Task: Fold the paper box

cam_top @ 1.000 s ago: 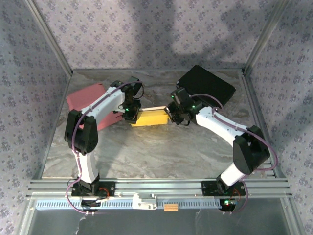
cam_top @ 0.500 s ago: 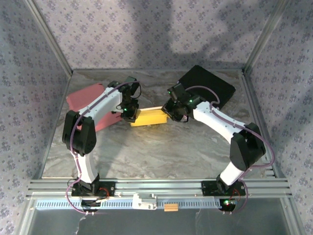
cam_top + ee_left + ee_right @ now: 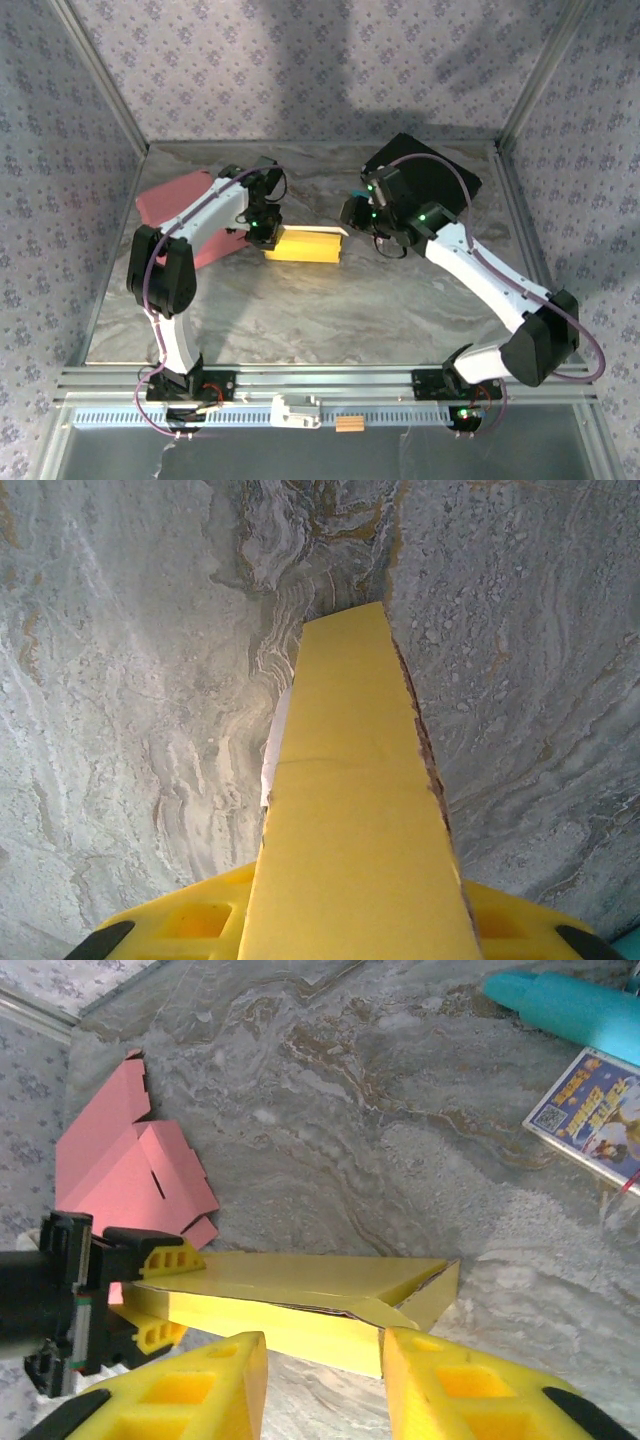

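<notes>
One flat yellow paper box point(image 3: 303, 245), half-formed, right end flap unclosed; left gripper point(image 3: 265, 235) clamps its left end, right gripper point(image 3: 318, 1360) stands apart-jawed, empty.

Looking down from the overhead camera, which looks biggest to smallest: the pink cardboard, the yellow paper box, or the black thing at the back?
1 and 2. black slab and pink cardboard: they look about alike, and the arms cover part of each, so I won't rank them.
3. yellow paper box: clearly the smallest.
</notes>
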`<action>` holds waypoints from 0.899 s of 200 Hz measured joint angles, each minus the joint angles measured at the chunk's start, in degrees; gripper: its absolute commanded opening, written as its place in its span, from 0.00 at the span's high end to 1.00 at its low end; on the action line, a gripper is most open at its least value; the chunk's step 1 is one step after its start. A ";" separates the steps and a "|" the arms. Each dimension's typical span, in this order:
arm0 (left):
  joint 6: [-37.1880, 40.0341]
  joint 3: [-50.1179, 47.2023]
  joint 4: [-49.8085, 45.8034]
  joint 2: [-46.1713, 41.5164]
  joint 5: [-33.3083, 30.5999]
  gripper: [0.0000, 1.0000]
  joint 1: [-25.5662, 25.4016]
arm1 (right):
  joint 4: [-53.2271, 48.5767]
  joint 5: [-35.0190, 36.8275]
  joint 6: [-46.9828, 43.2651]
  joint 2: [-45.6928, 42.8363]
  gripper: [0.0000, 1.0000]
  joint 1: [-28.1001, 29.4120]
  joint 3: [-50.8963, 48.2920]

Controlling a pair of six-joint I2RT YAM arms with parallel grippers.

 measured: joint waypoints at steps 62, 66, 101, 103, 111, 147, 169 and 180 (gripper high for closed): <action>0.00 0.09 -0.09 0.00 -0.02 0.67 0.00 | -0.15 -4.44 -18.10 -2.49 0.60 -3.02 -2.54; 0.02 0.09 -0.11 0.00 0.00 0.67 0.00 | -0.28 -4.90 -19.58 -2.54 0.60 -3.23 -2.54; 0.00 0.09 -0.15 0.00 0.00 0.66 0.00 | -3.89 -9.05 -33.99 -0.92 0.50 -4.42 -2.34; 0.02 0.09 -0.15 0.00 0.00 0.66 0.02 | -4.26 -9.33 -34.91 -0.66 0.50 -4.46 -2.27; 0.00 0.09 -0.15 0.00 0.00 0.66 0.00 | -5.18 -9.90 -37.31 0.26 0.49 -4.57 -2.05; 0.02 0.09 -0.26 0.00 -0.02 0.62 0.00 | -8.70 -10.82 -45.22 5.73 0.50 -4.28 0.76; 0.02 0.09 -0.28 0.00 -0.02 0.62 0.02 | -9.62 -11.02 -47.67 8.44 0.53 -4.17 2.73; 0.02 0.09 -0.26 0.00 -0.02 0.62 0.02 | -9.90 -10.95 -48.15 9.42 0.53 -4.13 3.61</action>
